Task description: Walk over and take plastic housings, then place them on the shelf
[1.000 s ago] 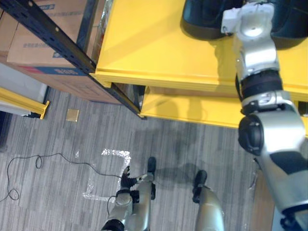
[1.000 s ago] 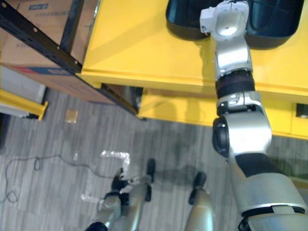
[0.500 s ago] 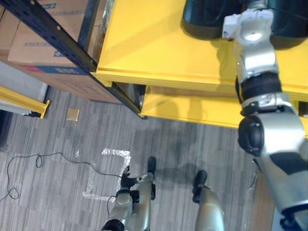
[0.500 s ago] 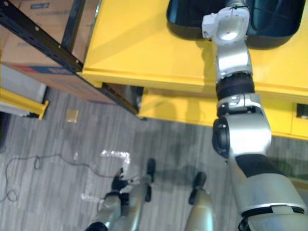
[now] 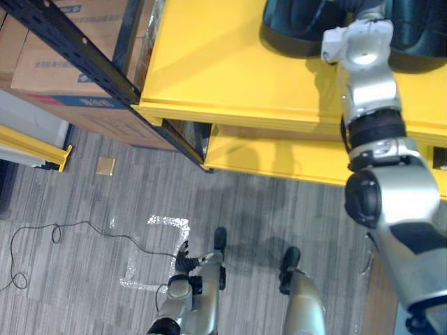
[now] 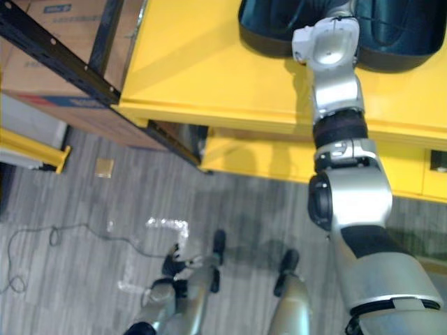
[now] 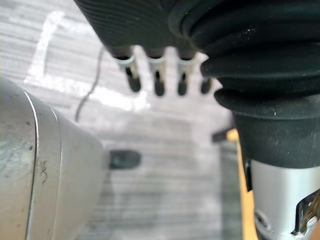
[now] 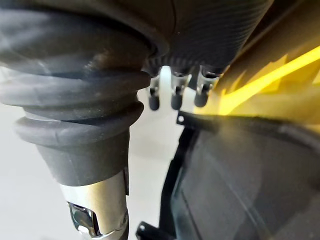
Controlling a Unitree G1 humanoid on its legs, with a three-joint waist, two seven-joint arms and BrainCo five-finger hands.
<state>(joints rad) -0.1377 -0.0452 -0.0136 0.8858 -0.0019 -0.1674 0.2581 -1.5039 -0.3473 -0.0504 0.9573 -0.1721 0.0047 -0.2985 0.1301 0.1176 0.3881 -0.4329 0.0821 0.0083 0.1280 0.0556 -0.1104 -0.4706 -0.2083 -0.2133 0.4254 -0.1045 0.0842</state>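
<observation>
Cardboard boxes [image 5: 63, 63] (brown); taped outline [image 5: 167, 222] on carpet [image 5: 84, 195].

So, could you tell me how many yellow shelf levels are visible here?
2. The upper level carries the dark plastic housing; the lower level shows beneath its front edge. Others may be hidden underneath.

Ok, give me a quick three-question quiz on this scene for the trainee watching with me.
1. True or false: the black housing lies on the floor.
2. Where does the left hand hang? A) low, above the floor; B) on the housing; C) inside a drawer.
3. Fill in: the cardboard boxes sit on the robot's ____ side.
Key: 1 false, it lies on the yellow shelf; 2 A; 3 left.
</observation>
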